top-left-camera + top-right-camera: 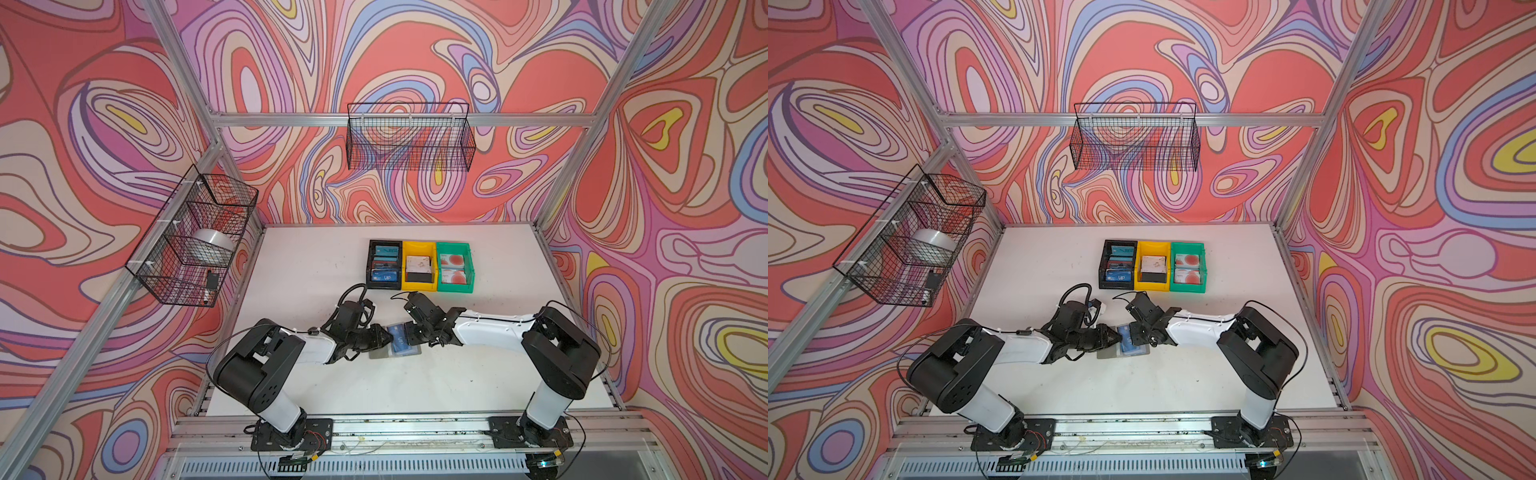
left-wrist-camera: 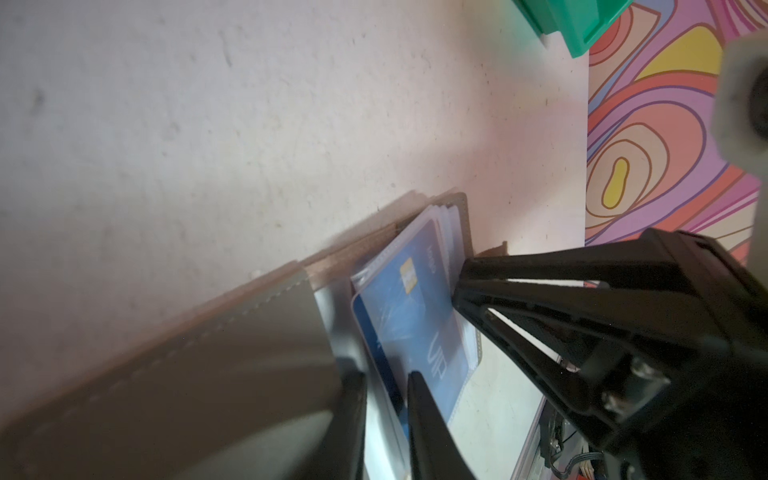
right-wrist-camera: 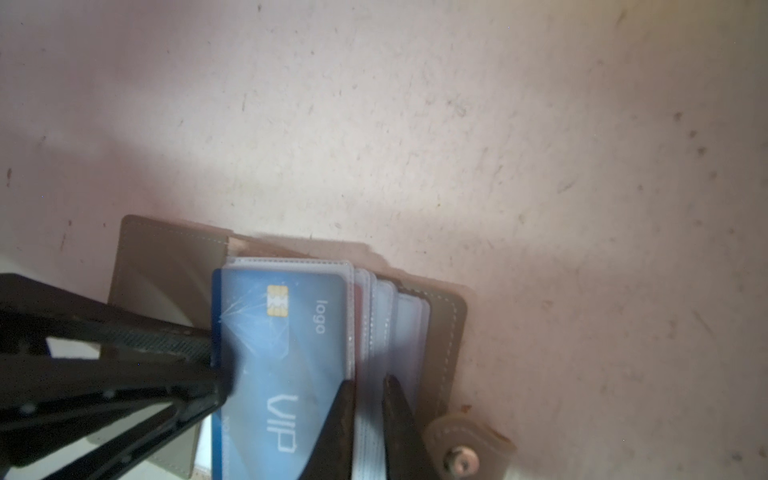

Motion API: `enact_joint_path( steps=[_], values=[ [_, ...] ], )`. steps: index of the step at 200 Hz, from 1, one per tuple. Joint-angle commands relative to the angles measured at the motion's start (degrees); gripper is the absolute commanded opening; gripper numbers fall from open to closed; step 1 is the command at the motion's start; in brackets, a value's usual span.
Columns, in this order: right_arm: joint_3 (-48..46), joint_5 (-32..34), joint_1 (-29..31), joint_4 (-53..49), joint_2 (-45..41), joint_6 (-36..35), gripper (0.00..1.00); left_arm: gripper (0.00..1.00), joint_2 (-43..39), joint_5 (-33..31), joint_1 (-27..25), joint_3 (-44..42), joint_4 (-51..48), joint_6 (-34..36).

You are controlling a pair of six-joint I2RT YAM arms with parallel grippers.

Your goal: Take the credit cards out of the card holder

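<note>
Risking, on the left, a slip off the blue card [image 3: 286, 353]: about to pinch only a thin bare strip at its left edge with the left hand [image 3: 216, 365], so possibly losing it on a pull if the sleeve is gripping tight. Risking next a drag of the whole card holder [image 3: 166, 257] leftward across the desk [image 3: 415, 104], or a lift of it, should the hold on the right be giving way; also judging a bent card likely if pulling at an angle to the pocket. Risking, on the right, a squeeze through the clear pockets [image 3: 382, 316] onto the card itself, clamping it in place. Finding the card holder lying open and flat at the near middle of the desk, between both arms. Closing narrow with the left hand on the blue card's left edge, fingers still apart around it. Closing narrow with the right hand [image 3: 370, 384] on the stack of clear pockets over the holder's right half, pinning it down; touching nothing among the bins [image 1: 419, 286] at the far side.
</note>
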Motion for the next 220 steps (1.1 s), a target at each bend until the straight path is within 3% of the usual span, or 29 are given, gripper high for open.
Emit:
enact_joint_path(
  steps=[1,175,220],
  values=[
    [-0.4,-0.7,0.8,-1.2,2.3,0.2,0.17,0.22,0.3,-0.5,-0.2,-0.6,0.5,-0.7],
    [-5.4,0.7,0.8,-1.5,-1.5,2.6,0.17,0.0,0.5,-0.9,-0.2,-1.6,2.2,-1.4],
    [-6.7,1.3,0.8,-2.3,-3.4,3.0,0.17,0.0,-0.4,-1.1,-0.2,-1.1,-1.2,0.4]
  ],
)
